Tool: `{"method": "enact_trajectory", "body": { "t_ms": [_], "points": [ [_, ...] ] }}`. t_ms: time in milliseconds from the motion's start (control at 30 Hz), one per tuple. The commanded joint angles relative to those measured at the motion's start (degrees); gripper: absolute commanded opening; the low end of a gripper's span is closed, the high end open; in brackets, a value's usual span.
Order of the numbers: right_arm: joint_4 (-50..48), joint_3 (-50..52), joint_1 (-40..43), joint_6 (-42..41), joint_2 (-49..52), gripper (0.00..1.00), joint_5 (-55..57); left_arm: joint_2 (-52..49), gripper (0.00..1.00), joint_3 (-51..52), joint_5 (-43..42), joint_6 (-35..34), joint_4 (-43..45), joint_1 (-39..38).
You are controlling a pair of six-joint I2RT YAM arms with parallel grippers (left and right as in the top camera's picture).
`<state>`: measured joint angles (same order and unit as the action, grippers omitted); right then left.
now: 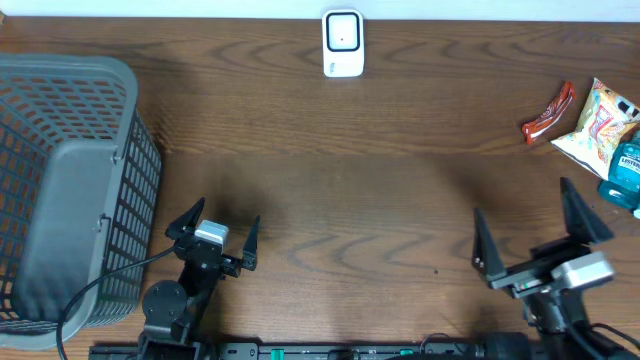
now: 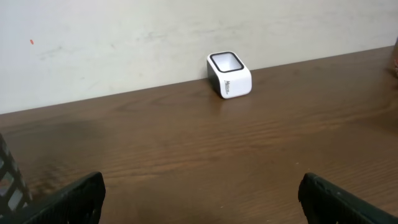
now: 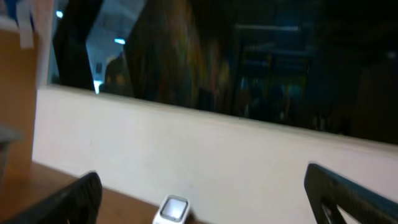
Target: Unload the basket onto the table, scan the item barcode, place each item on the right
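Observation:
A white barcode scanner [image 1: 342, 43] with a dark-framed pale window stands at the table's far edge, near the middle; it also shows as the scanner [image 2: 229, 74] against the wall and the scanner [image 3: 172, 210], blurred. The items lie at the far right: a red packet [image 1: 548, 112], a yellow snack bag [image 1: 598, 125] and a blue bottle [image 1: 625, 172]. No barcode shows on them. My left gripper [image 1: 227, 212] [image 2: 200, 186] hangs open and empty near the front left. My right gripper [image 1: 522, 200] [image 3: 202, 180] is open and empty at the front right, short of the items.
A large grey mesh basket [image 1: 60, 190] fills the left side, close beside my left arm; its rim [image 2: 9, 180] edges into the left wrist view. A black cable runs from my left gripper across the basket's front corner. The white wall stands behind the scanner.

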<state>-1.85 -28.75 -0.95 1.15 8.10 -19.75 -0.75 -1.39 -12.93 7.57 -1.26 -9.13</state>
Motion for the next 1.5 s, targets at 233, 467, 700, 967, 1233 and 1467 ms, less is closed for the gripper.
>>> {"method": "enact_trajectory", "body": {
  "t_ms": [233, 467, 700, 967, 1233, 1467],
  "points": [
    [-12.72, 14.75, -0.72, 0.44, -7.76, 0.99, 0.17, 0.11, 0.99, 1.07, -0.28, 0.55, -1.73, -0.13],
    [-14.27, 18.82, -2.27, 0.68, -7.78, 0.99, 4.15, 0.11, 0.99, 1.07, -0.28, 0.52, -1.73, -0.13],
    [-19.45, 24.06, -2.25, 1.73, -7.78, 0.99, 4.42, 0.11, 0.99, 1.07, -0.28, 0.55, -1.73, -0.13],
    [-20.7, 27.41, -2.25, 2.47, -7.78, 0.99, 5.03, 0.11, 0.99, 1.07, -0.28, 0.55, -1.73, -0.13],
    [-18.21, 28.46, -2.25, 4.04, -7.8, 0.99, 7.45, 0.11, 0.99, 1.07, -0.28, 0.55, -1.73, -0.13],
    [-12.68, 28.46, -2.27, 5.38, -7.8, 0.99, 8.63, 0.11, 0.99, 1.07, -0.28, 0.55, -1.73, -0.13]
  ]
}}
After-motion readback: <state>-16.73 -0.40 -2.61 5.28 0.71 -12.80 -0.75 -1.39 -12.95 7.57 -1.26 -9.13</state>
